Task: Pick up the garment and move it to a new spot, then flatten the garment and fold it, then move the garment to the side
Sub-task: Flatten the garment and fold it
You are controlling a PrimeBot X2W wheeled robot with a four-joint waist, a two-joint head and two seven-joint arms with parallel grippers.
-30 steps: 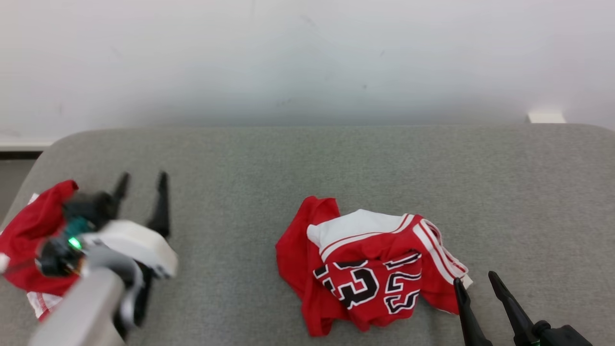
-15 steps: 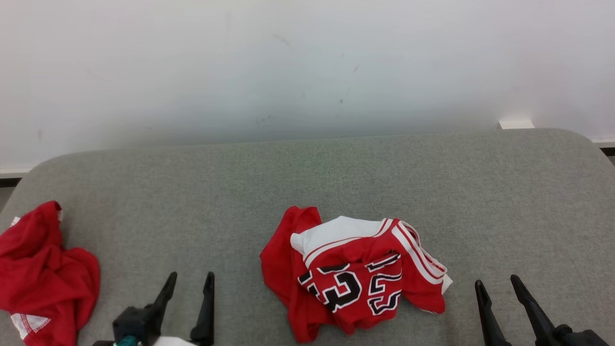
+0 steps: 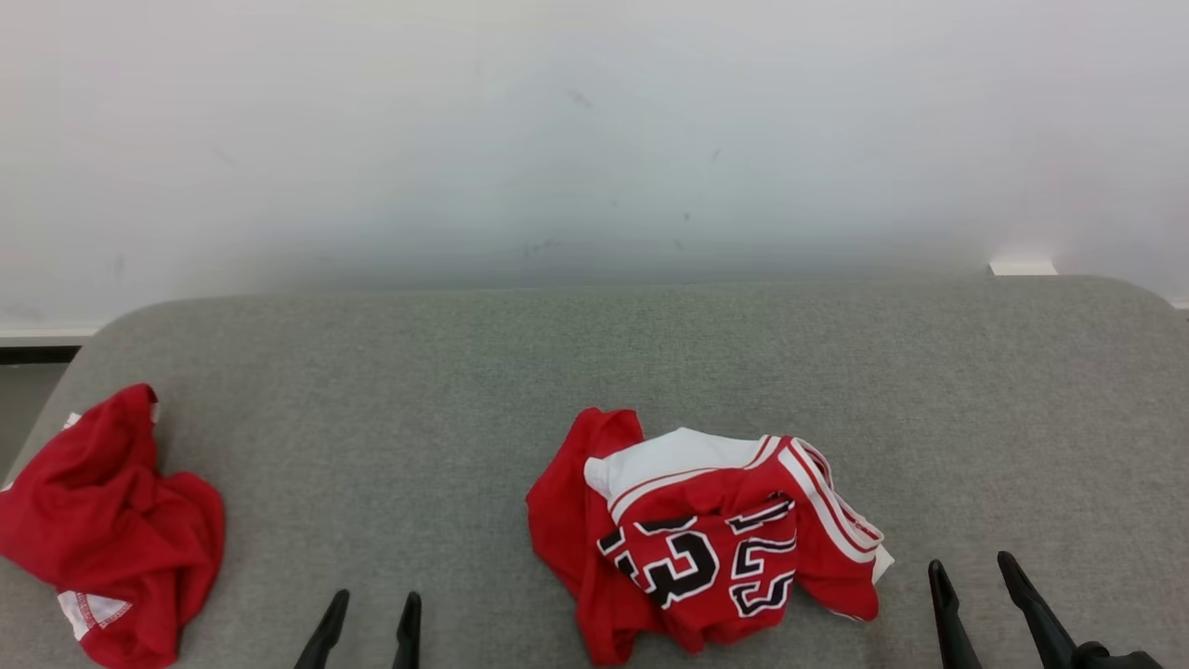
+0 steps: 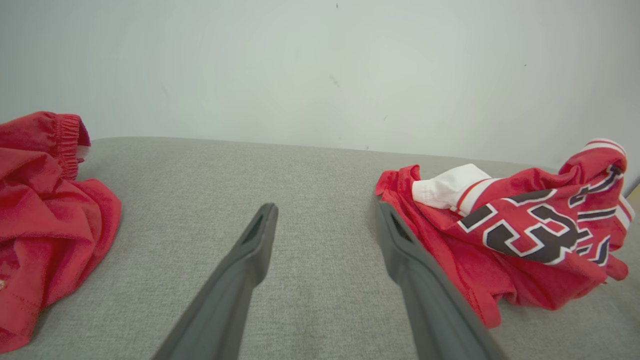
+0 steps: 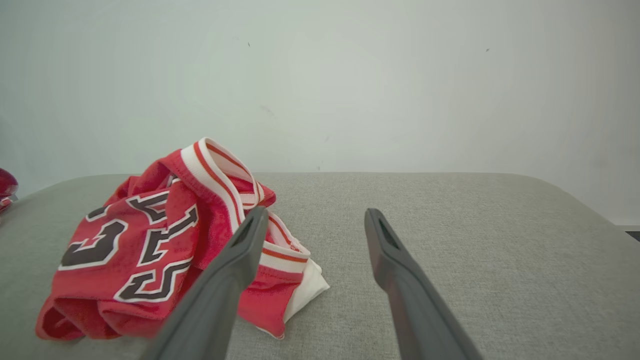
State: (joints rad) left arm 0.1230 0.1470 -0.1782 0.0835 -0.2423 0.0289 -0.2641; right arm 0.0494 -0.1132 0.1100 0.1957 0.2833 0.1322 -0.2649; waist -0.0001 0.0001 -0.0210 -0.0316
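A crumpled red jersey (image 3: 706,548) with white trim and black numbers lies in a heap at the middle front of the grey padded table (image 3: 594,372). In the left wrist view the jersey (image 4: 520,235) is just right of my left gripper (image 4: 326,207), which is open with nothing between its fingers. That left gripper (image 3: 375,599) hovers at the table's near edge. My right gripper (image 3: 972,565) stands open just right of the heap. Its wrist view shows the right gripper (image 5: 316,212) with its left finger in front of the jersey's (image 5: 150,240) striped edge.
A second crumpled red garment (image 3: 111,530) with an elastic band (image 4: 67,142) lies at the table's left edge. A pale wall (image 3: 594,139) rises right behind the table. Bare grey surface stretches behind and to the right of the jersey.
My left arm has drawn back from beside the red garment at the far left to the near edge, open all the while. The head camera shifted slightly. The right gripper moved a little to the right, and both garments stayed put.
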